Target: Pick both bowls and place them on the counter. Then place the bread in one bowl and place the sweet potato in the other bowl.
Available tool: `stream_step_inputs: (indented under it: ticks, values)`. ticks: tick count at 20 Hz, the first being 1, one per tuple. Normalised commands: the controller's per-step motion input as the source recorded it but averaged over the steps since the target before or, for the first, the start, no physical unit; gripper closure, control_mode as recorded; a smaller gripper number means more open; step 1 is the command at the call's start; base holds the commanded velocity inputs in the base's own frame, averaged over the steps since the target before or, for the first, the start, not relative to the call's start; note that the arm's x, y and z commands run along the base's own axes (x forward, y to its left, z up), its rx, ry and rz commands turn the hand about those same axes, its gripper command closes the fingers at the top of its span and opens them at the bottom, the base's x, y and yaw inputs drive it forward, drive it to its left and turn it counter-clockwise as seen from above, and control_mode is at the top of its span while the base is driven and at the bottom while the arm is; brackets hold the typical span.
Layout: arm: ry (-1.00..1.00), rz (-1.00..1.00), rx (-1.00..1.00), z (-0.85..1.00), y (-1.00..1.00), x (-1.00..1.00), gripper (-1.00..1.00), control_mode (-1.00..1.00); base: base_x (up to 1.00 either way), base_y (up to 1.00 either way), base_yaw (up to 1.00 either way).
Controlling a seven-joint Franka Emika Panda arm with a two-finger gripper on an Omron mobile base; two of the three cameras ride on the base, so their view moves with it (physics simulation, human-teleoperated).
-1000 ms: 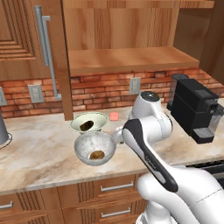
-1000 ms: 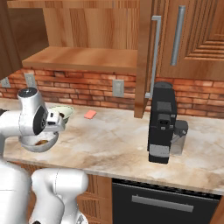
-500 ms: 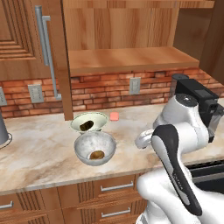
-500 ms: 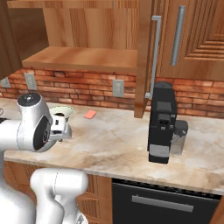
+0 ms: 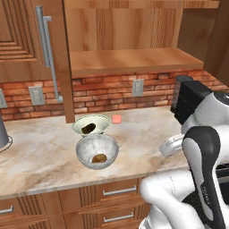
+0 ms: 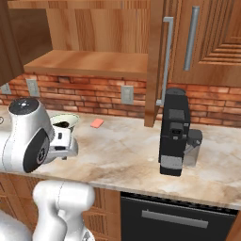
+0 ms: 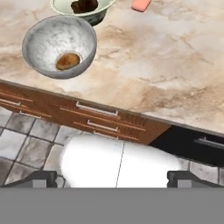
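Up past your fingers [image 7: 116, 177], in the hand view, you look down on the desk [image 7: 166, 70] from out beyond its front edge: the two dark tips stand far apart at the bottom corners, holding nothing. The grey stone-look bowl [image 7: 60, 45] lies ahead and to the left of them, with the bread [image 7: 68, 61] resting low inside it. Farther ahead, just behind that bowl, sits the cream bowl [image 7: 83, 8], cut off by the top edge, with the dark sweet potato [image 7: 84, 5] in it. A pink square [image 7: 141, 4] lies on the desk just right of the cream bowl.

From the left base view you get both bowls whole: the grey stone-look bowl [image 5: 97, 151] in front with the bread [image 5: 99, 158], the cream bowl [image 5: 91, 125] touching or nearly touching behind it, the sweet potato [image 5: 88, 128] inside.

From the right base view your arm hides the grey bowl; you see part of the cream bowl [image 6: 66, 122], the pink square [image 6: 97, 123] and a black coffee machine [image 6: 174, 132] well off to the right.
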Motion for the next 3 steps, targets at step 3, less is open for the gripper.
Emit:
stream_step_inputs:
  ticks: [3]
  values:
    - [0.00, -0.07, 0.00, 0.28, -0.28, -0.65, -1.00, -1.00, 0.00, 0.00, 0.00]
